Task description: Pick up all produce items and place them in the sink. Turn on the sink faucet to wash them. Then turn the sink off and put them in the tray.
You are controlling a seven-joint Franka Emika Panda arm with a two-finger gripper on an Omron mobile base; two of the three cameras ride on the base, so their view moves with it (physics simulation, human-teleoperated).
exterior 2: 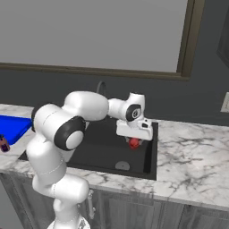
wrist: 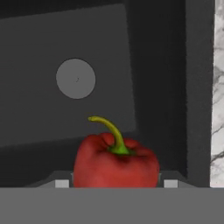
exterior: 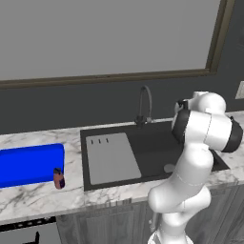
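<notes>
One red pepper [wrist: 116, 162], glossy and lobed with a curved green stem, I hold between the jaws of the gripper [exterior 2: 134, 142], half open around it | it hangs over the matte black sink [exterior 2: 145, 154] near the round grey drain [wrist: 75, 78] | I judge: lower first, then release gently so it does not roll.

A marble counter [exterior 2: 192, 147] runs to the right of the gripper [exterior 2: 134, 142] and along the front below it. Far to the gripper's left, a small brown-red bottle [exterior: 58, 179] stands upright on that counter. A large grey framed panel [exterior 2: 89, 31] hangs on the wall behind and above the gripper. A pale wall outlet [exterior 2: 225, 103] sits off to its right, and dark cabinet doors [exterior 2: 134, 214] are below.
</notes>
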